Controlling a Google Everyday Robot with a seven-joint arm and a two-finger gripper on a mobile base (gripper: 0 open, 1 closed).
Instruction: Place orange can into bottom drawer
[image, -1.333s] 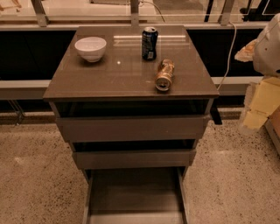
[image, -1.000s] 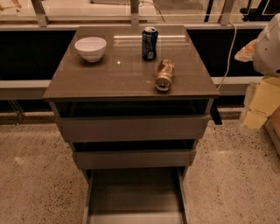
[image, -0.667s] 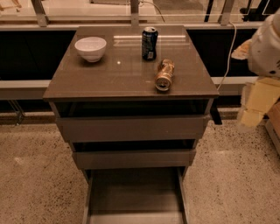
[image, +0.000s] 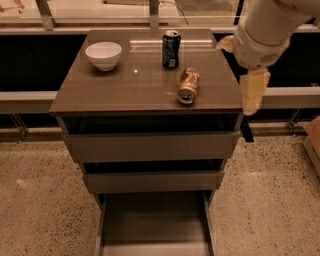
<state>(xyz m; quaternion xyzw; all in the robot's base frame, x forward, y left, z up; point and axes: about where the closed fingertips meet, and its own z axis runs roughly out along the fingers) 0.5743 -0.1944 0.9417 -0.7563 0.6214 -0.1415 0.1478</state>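
Observation:
The orange can (image: 188, 85) lies on its side on the cabinet top (image: 130, 85), right of centre, with its silver end toward the front edge. The bottom drawer (image: 150, 222) is pulled out at the foot of the cabinet, and its flat dark floor is bare. My gripper (image: 235, 77) hangs at the cabinet's right edge, just right of the orange can and apart from it. It is open and holds nothing. One pale yellow finger (image: 252, 92) points down past the cabinet's corner.
A dark blue can (image: 171, 48) stands upright behind the orange can. A white bowl (image: 103, 54) sits at the back left of the top. The two upper drawers (image: 150, 145) are slightly ajar. A brown box (image: 312, 142) stands on the floor at the right.
My arm and gripper have moved left, from the frame's right edge toward the cabinet's right side. The cans, bowl and drawers have not moved.

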